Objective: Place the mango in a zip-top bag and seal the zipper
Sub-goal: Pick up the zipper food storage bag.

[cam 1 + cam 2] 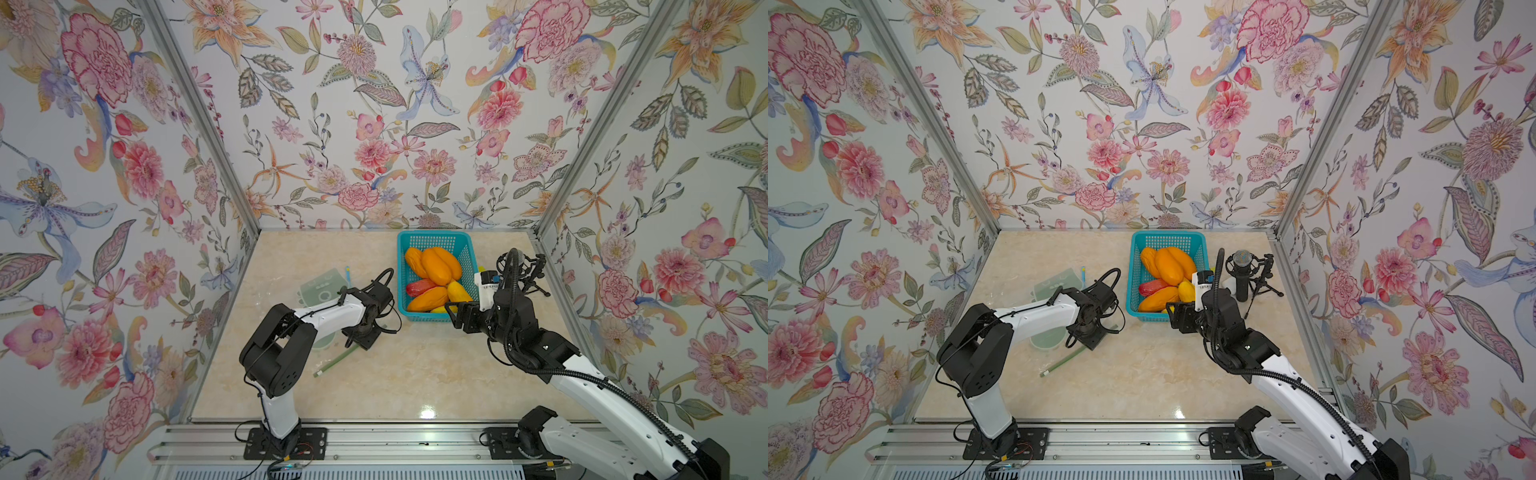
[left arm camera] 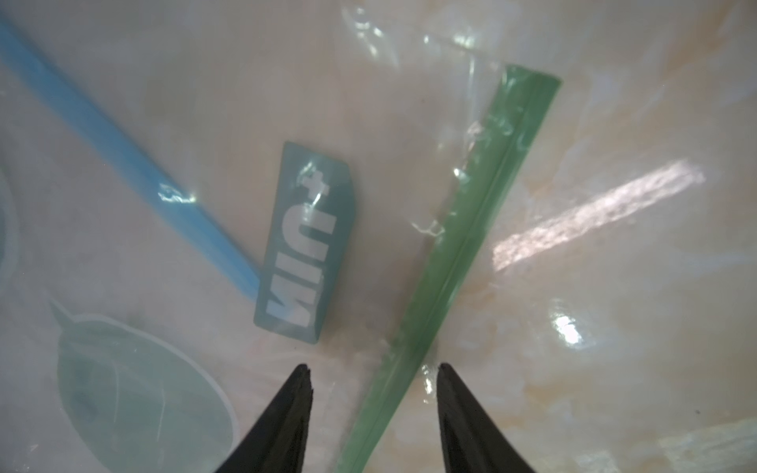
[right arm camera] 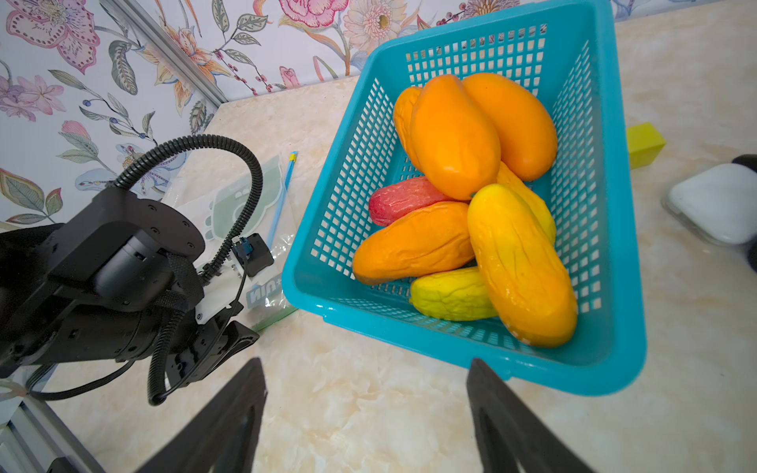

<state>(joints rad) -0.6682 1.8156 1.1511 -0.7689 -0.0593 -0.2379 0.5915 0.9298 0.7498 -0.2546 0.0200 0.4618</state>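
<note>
Left wrist: green zipper point(image 2: 463, 245) between left hand's point(image 2: 373, 365) jaws.

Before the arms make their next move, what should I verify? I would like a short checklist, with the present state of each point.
1. Left gripper lined up on the green zipper strip: ok. Its open jaws stand one on each side of the strip.
2. Strip gripped: not ok. The jaws are not shut on it.
3. Right gripper free: ok. It is open, holds nothing and is in front of the basket.
4. Mango in the zip-top bag: not ok. All the mangoes lie in the basket.
5. Bag mouth open: cannot tell.
</note>
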